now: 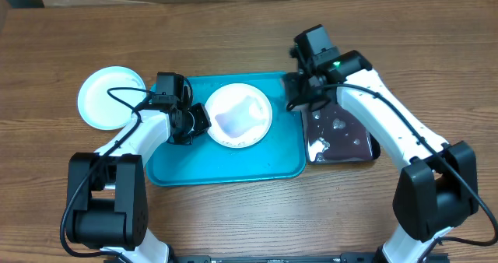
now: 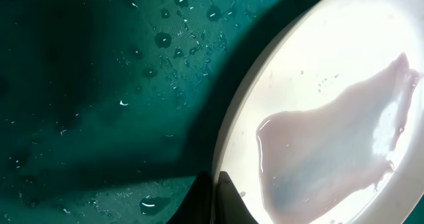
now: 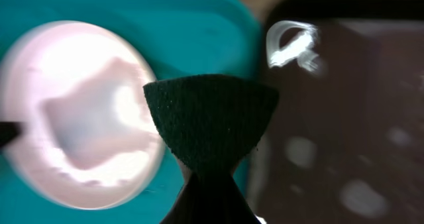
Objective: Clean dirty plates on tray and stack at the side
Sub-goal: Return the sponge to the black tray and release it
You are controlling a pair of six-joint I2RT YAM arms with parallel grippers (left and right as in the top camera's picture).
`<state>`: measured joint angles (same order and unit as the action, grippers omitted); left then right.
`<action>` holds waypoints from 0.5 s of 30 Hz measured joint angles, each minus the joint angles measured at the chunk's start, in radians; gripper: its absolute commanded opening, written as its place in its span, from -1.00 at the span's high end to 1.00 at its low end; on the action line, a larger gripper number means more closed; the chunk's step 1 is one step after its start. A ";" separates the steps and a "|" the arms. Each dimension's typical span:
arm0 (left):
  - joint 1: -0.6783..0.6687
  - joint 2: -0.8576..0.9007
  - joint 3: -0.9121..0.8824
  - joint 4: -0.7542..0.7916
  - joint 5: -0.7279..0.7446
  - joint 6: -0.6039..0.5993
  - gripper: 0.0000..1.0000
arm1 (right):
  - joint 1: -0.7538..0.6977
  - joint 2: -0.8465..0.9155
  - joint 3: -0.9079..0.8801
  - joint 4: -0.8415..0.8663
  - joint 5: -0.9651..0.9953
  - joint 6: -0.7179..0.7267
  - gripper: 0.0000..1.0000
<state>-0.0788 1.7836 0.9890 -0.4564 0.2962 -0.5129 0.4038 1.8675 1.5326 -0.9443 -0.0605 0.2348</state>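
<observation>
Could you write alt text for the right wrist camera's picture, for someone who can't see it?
A dark green sponge, pinched in the right gripper, fills the middle of the frame. Left of it a white plate with a pale wet film lies on the turquoise tray; right of it sits a glossy black tray with droplets.

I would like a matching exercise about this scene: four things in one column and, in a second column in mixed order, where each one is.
1 sponge
2 black tray
3 puddle plate
4 empty plate

A on the table, left of the blue tray
B on the blue tray
C in the right tool
D right of the blue tray

Pairs: 1-C, 2-D, 3-B, 4-A
</observation>
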 measured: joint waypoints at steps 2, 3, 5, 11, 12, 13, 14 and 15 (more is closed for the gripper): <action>0.000 0.000 0.000 0.000 0.000 0.000 0.91 | -0.019 0.002 0.000 -0.051 0.066 0.000 0.92; 0.000 0.000 0.000 0.000 0.000 0.000 0.91 | -0.028 0.002 0.000 -0.067 0.097 0.000 0.92; 0.000 0.000 0.000 0.000 0.000 0.000 0.91 | -0.046 0.002 -0.002 -0.088 0.156 0.000 0.92; 0.000 0.000 0.000 0.000 0.000 0.000 0.92 | -0.097 0.002 -0.080 -0.053 0.230 0.000 0.93; 0.000 0.000 0.000 0.000 0.000 0.000 0.91 | -0.104 0.002 -0.103 -0.032 0.235 0.000 0.92; 0.000 0.000 0.000 0.000 0.000 0.000 0.92 | -0.110 0.002 -0.132 -0.006 0.241 0.000 0.93; 0.000 0.000 0.000 0.000 0.000 0.000 0.92 | -0.116 0.002 -0.163 0.024 0.246 0.000 0.93; 0.000 0.000 0.000 0.000 0.000 0.000 0.92 | -0.118 0.002 -0.190 0.047 0.249 -0.001 0.92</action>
<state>-0.0788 1.7836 0.9890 -0.4561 0.2958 -0.5125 0.2859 1.8698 1.3430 -0.8970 0.1886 0.2340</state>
